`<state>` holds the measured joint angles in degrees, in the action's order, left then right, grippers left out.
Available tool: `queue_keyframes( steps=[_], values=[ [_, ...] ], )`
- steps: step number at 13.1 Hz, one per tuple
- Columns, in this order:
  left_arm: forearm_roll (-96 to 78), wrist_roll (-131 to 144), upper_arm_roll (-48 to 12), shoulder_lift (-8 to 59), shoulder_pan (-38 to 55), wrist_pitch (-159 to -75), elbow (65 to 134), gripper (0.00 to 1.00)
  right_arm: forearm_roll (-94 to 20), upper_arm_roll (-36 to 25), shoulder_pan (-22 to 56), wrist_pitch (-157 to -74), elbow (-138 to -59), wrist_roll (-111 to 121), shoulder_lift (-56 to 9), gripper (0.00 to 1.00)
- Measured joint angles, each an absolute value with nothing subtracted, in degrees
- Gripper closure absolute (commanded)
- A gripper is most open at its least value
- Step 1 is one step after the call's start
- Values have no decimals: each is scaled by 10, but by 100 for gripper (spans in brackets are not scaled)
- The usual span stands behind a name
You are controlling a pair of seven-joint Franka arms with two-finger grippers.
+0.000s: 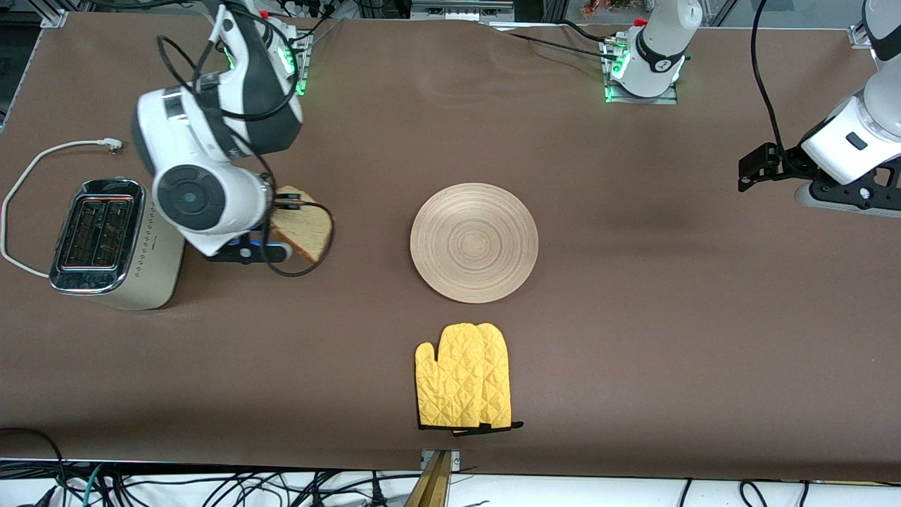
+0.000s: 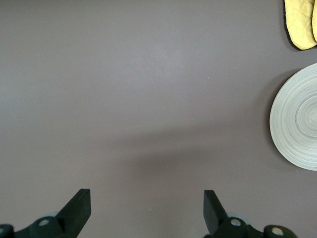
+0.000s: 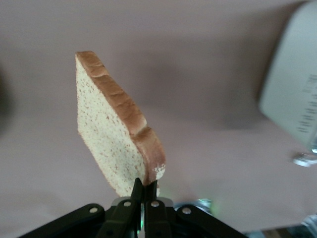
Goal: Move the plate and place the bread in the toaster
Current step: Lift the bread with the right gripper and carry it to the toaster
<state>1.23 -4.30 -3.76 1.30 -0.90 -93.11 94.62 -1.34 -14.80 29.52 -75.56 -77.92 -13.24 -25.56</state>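
Two fingers (image 3: 145, 191) of your right gripper (image 3: 145, 187) are pinching the bread (image 3: 111, 141) by one corner, so the slice is hanging on edge in the air over the brown table (image 1: 633, 338). In the front view the bread (image 1: 304, 229) is showing at center left of the frame, just beside the toaster (image 1: 105, 246), which is sitting at the left edge with its chrome slots facing up and its white power cord (image 1: 28, 176) looping off toward the upper left.

Your left gripper (image 2: 146, 206) is waiting at the right edge of the front view, jaws standing wide apart over bare tabletop and gripping nothing.

You are seeing the plate (image 1: 474, 242) lying flat at the middle of the frame. A yellow mitt (image 1: 464, 386) is lying below it, nearer the front camera. Cables (image 1: 211, 489) are trailing along the bottom edge of the frame.
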Motion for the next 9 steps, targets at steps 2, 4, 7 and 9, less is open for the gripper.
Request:
queue_keyframes(
  steps=[2,4,7,9],
  values=[
    [12,-43,-38,15,-9,-931,945,0,1,-220,293,-737,-779,-41,-252,100],
    [12,-43,-38,16,-9,-931,944,0,37,-278,289,-707,-778,31,-243,100],
    [12,-43,-38,19,-8,-931,943,0,101,-321,287,-681,-778,82,-229,100],
    [12,-43,-38,21,-8,-931,943,0,154,-337,288,-683,-778,117,-226,100]
  ],
)
